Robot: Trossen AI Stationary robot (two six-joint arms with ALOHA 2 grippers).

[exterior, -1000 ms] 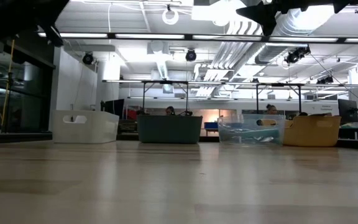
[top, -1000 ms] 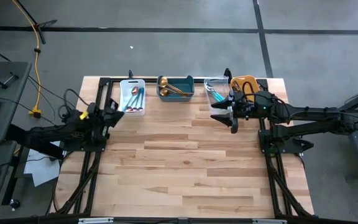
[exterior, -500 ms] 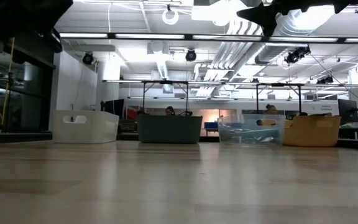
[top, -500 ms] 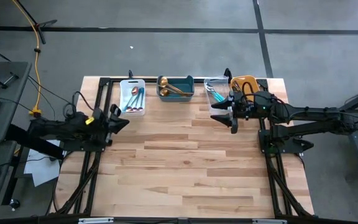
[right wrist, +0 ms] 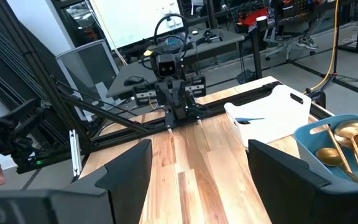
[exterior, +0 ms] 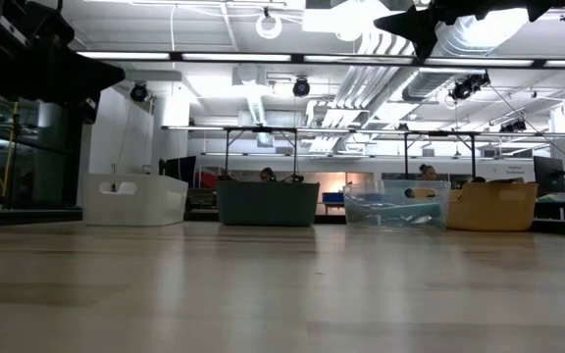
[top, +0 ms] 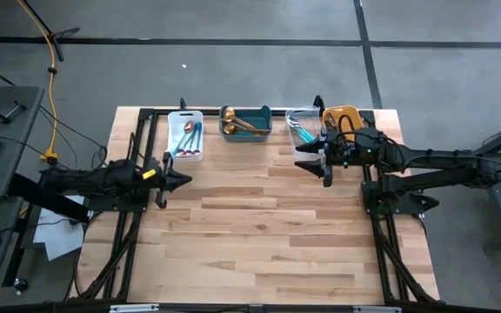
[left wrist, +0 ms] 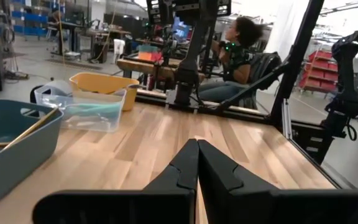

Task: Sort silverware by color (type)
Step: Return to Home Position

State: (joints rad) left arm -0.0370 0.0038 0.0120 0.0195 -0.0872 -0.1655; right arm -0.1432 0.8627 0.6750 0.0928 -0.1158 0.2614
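All the silverware in sight lies in the four bins lined up along the far edge of the table (top: pixel 259 235). The white bin (top: pixel 185 116) holds teal-handled spoons (top: pixel 193 137), with what may be a pinkish piece among them, though the high view is too coarse to be sure. The teal bin (top: pixel 264 122) next to it holds gold spoons (top: pixel 240 123), whose bowls and long handles also show in the right wrist view. The clear bin (top: pixel 303 113) holds light blue pieces (top: pixel 299 132). The orange bin (top: pixel 342 113) stands at the end of the row, and its contents are partly hidden under the right arm. The left gripper (top: pixel 185 180) hangs over the left side of the table, in front of the white bin and apart from it. It points toward the middle of the boards, and its two fingers (left wrist: pixel 219 171) are pressed together with nothing between them. The right gripper (top: pixel 307 156) hovers just in front of the clear bin, and its fingers (right wrist: pixel 129 168) are spread wide and carry nothing. In the low view the wooden surface in front of the bins is bare, and both arms show only as dark shapes at the top. Beyond the table, a person (left wrist: pixel 232 59) sits at a workstation.
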